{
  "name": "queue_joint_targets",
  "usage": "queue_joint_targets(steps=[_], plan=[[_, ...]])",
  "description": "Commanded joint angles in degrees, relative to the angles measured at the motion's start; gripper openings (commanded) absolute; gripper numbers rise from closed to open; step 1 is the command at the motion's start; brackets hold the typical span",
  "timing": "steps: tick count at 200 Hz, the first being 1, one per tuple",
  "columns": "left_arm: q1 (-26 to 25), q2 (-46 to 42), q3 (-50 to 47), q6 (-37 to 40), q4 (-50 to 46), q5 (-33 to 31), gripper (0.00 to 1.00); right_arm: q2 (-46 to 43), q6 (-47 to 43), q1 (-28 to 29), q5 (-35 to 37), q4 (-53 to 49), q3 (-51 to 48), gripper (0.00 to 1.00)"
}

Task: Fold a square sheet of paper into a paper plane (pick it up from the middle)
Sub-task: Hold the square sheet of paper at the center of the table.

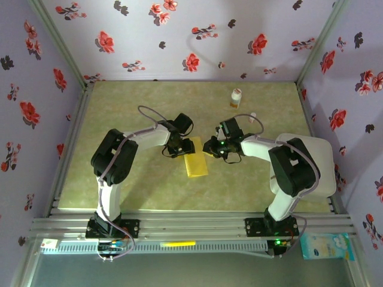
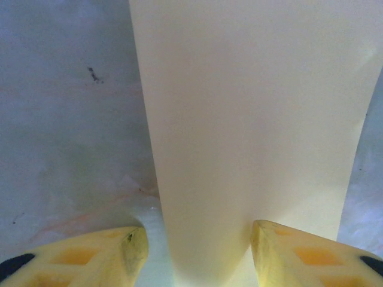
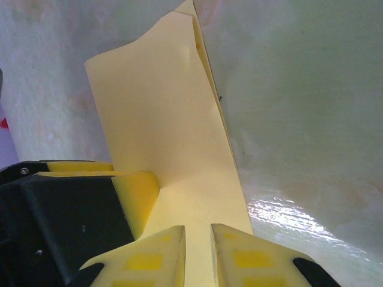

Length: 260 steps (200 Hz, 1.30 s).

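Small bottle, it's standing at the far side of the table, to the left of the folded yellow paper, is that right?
Not quite. The small bottle does stand at the far side of the table, but it is to the right of the folded yellow paper, not the left. The top external view shows it.

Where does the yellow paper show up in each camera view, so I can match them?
Top external: the yellow paper lies mid-table, between the left tool and the right tool.
Left wrist: a broad band running up the centre and right from between the left tool's fingers.
Right wrist: it rises from the right tool to the top centre.
Shared landmark: the pale mottled table.
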Motion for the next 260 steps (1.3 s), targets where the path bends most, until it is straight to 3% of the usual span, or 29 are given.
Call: queue_joint_targets(steps=[1, 87, 132, 155, 199, 260], plan=[[0.52, 7.90, -3.08, 2.27, 1.86, -6.02, 0.52, 0.63, -1.25, 0.31, -0.02, -0.79, 1.30, 0.19], [0.68, 8.01, -2.99, 1.82, 2.04, -6.16, 0.53, -0.98, -1.64, 0.31, 2.66, -2.29, 1.23, 0.20], [0.74, 7.87, -3.07, 2.14, 2.00, -6.17, 0.54, -4.72, -0.14, -0.20, 10.86, -4.00, -0.53, 0.19], [0.67, 7.83, -3.15, 1.96, 1.96, -6.16, 0.54, -4.77, -0.23, -0.48, 6.92, -0.44, -1.37, 0.16], [0.70, 7.76, -3.21, 1.97, 2.00, -6.17, 0.54, 0.11, -0.21, 1.22, -0.98, 2.43, 1.03, 0.00], [0.66, 7.65, -4.02, 1.61, 2.58, -5.85, 0.54, 5.32, -2.19, 2.16, -1.59, -0.85, 5.22, 0.00]])
